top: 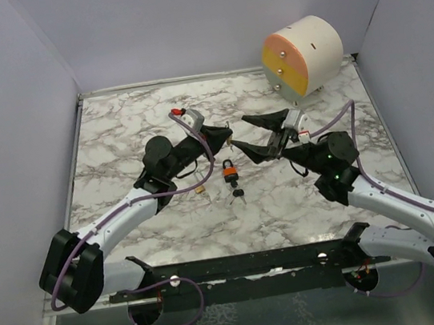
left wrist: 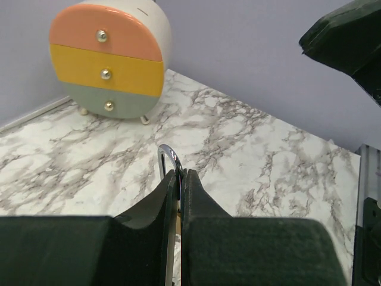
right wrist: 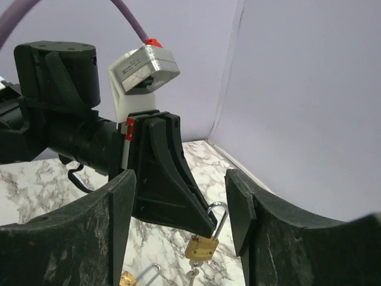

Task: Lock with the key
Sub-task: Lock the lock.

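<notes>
A brass padlock (right wrist: 202, 247) hangs by its silver shackle (left wrist: 166, 156) from my left gripper (right wrist: 208, 227), which is shut on the shackle. A key (right wrist: 191, 274) sticks out below the lock body. In the top view the padlock (top: 229, 172) hangs under the left gripper (top: 229, 140) near the table's middle, with keys (top: 238, 194) below it. My right gripper (right wrist: 181, 179) is open, one finger on each side of the padlock and not touching it. It also shows in the top view (top: 242, 133). The shackle's left leg is hidden behind the left finger.
A round drawer unit (top: 303, 57) with pink, yellow and green fronts stands at the back right and also shows in the left wrist view (left wrist: 110, 59). A second small brass padlock (top: 199, 187) lies on the marble table (top: 116, 136). Grey walls enclose three sides.
</notes>
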Controlling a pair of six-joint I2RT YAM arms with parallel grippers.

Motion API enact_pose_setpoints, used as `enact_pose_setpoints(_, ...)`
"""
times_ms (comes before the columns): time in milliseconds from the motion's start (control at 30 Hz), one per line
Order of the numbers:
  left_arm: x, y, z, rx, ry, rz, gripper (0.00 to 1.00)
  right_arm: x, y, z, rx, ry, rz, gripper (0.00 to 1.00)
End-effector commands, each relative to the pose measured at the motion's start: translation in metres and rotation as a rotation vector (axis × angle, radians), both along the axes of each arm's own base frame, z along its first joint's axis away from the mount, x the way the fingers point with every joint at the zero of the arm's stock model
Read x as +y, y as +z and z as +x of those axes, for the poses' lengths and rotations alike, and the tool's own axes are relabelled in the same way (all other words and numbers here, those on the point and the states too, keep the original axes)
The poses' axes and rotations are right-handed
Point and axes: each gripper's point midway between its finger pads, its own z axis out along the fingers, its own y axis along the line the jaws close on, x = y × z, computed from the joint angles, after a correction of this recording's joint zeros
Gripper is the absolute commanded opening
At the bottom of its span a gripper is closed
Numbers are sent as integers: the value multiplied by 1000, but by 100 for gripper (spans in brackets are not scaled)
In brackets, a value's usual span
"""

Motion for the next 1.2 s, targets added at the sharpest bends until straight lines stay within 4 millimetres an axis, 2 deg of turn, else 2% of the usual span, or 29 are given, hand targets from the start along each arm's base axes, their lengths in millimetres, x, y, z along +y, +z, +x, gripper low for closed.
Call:
enact_pose_setpoints(0, 17, 38, 7, -116, 103, -2, 0, -7, -15, 11, 60, -70, -5, 61)
enact_pose_setpoints(167, 22, 43, 1, -147, 103, 20, 0, -14, -39, 25, 113, -136, -38, 61)
enact_pose_setpoints(267, 22, 47, -5, -164, 78, 19, 0, -22, -49, 38, 159, -134, -33, 55)
enact_pose_setpoints(367, 21, 50, -12, -176, 51, 18, 0, -46, -52, 54, 214, -103, 14, 46)
enact_pose_setpoints(467, 22, 53, -15, -190, 36, 17, 0, -68, -58, 61, 255, -38, 44, 38)
enact_pose_setpoints(533, 20, 55, -19, -203, 9, 17, 0, -66, -63, 56, 262, 44, 20, 33)
enact_pose_setpoints(667, 13, 65, -38, -247, -101, -6, 0, -43, -76, 24, 253, 326, -65, 32)
enact_pose_setpoints(767, 9, 72, -54, -294, -181, -26, 0, -39, -86, 7, 258, 467, -102, 29)
enact_pose_setpoints(1033, 8, 85, -95, -416, -361, -70, 0, -41, -88, -14, 258, 630, -112, 26)
enact_pose_setpoints(1167, 6, 89, -99, -417, -389, -93, 0, -41, -84, -15, 247, 632, -112, 26)
